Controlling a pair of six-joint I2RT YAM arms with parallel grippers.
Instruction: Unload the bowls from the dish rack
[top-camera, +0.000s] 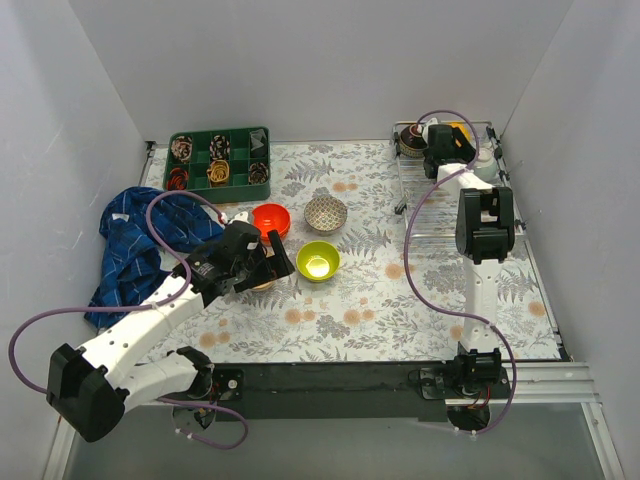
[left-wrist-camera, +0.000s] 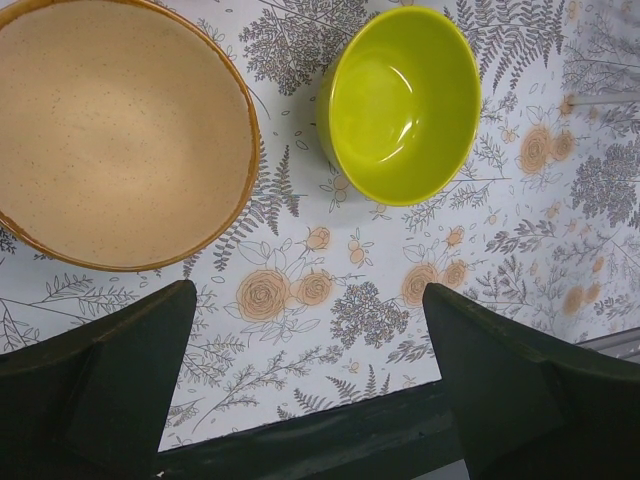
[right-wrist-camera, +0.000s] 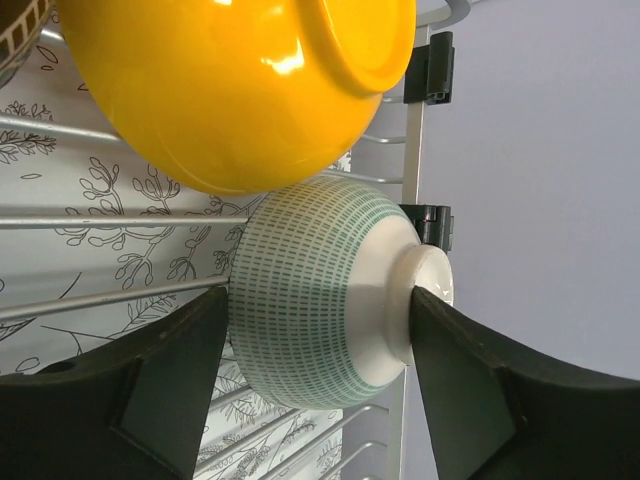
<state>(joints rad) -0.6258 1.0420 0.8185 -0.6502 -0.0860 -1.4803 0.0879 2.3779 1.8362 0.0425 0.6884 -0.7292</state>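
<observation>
The silver wire dish rack (top-camera: 455, 215) lies at the right. At its far end stand a dark brown bowl (top-camera: 411, 144), a yellow-orange bowl (top-camera: 463, 130) and a pale mint bowl (top-camera: 486, 166). My right gripper (top-camera: 447, 152) is there. In the right wrist view its fingers press the rim side and the foot of the pale mint bowl (right-wrist-camera: 320, 300), which lies on its side under the yellow-orange bowl (right-wrist-camera: 240, 80). On the table lie a red-orange bowl (top-camera: 271, 219), a white patterned bowl (top-camera: 326, 213), a lime green bowl (top-camera: 318, 260) and a beige bowl (left-wrist-camera: 110, 130). My left gripper (left-wrist-camera: 308, 320) is open and empty just near the beige bowl.
A green compartment tray (top-camera: 196, 148) with small items stands at the back left. A blue cloth (top-camera: 140, 250) lies at the left edge. White walls close in the table on three sides. The rack's rim (right-wrist-camera: 415, 150) runs close to the right wall.
</observation>
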